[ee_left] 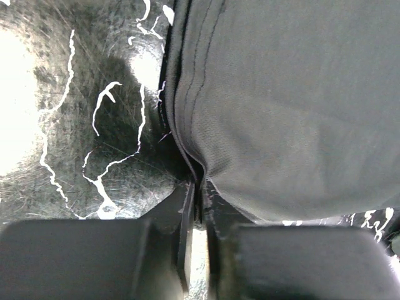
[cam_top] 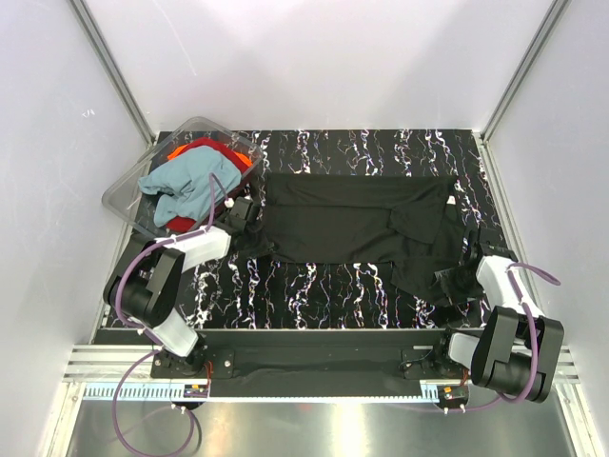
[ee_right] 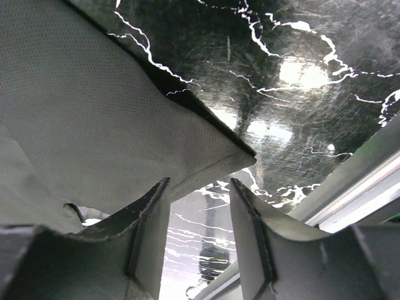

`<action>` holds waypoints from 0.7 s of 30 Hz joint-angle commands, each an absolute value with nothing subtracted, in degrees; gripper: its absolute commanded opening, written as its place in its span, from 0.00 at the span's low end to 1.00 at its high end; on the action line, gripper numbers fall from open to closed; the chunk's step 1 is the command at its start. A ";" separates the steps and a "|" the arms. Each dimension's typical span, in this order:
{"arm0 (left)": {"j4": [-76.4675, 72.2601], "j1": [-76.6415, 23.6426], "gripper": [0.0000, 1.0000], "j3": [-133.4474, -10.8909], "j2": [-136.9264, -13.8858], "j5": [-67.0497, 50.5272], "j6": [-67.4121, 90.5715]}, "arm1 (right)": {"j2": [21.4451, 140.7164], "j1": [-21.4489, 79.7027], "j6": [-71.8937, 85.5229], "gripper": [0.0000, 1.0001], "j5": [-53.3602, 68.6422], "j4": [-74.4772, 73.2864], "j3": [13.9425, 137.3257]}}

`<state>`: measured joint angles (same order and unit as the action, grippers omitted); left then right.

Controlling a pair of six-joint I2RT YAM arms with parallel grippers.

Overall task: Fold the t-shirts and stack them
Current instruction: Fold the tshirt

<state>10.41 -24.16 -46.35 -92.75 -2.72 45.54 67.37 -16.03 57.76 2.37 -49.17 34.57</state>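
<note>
The black t-shirt [cam_top: 352,224] lies spread and partly folded on the marbled table. My left gripper [cam_top: 243,214] is at its left edge. In the left wrist view the gripper [ee_left: 199,190] is shut on a folded edge of the black shirt [ee_left: 294,112]. My right gripper [cam_top: 473,262] is at the shirt's near right corner. In the right wrist view it [ee_right: 200,194] is open, and the shirt's corner [ee_right: 94,125] lies just ahead of the fingertips, not held. The teal-blue shirt [cam_top: 190,181] lies crumpled on the red-orange shirt [cam_top: 205,150] in the tub.
A clear plastic tub [cam_top: 128,186] stands at the back left, close behind my left gripper. White walls enclose the table on three sides. A metal rail [ee_right: 356,187] runs along the table's right edge beside my right gripper.
</note>
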 commanded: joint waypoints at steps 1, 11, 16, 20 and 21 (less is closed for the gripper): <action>9.23 -24.26 0.08 -45.26 -91.93 -0.52 44.47 | 66.89 -15.82 60.29 0.49 0.35 -47.99 34.28; 9.05 -24.35 0.00 -46.84 -92.46 -2.02 43.59 | 69.26 -15.82 60.91 0.48 -5.27 -48.16 35.77; 9.40 -24.43 0.10 -47.11 -91.67 -2.20 44.38 | 70.84 -15.82 60.39 0.49 -6.68 -48.34 36.65; 9.40 -24.78 0.12 -47.46 -91.93 -2.90 45.18 | 72.07 -15.73 57.66 0.48 -6.42 -48.25 37.26; 9.49 -24.87 0.12 -47.63 -91.85 -2.73 45.18 | 72.16 -15.73 57.31 0.48 -6.24 -48.08 37.35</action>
<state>9.96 -24.38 -46.35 -92.73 -2.83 45.04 71.85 -16.01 58.96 -4.03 -48.16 35.27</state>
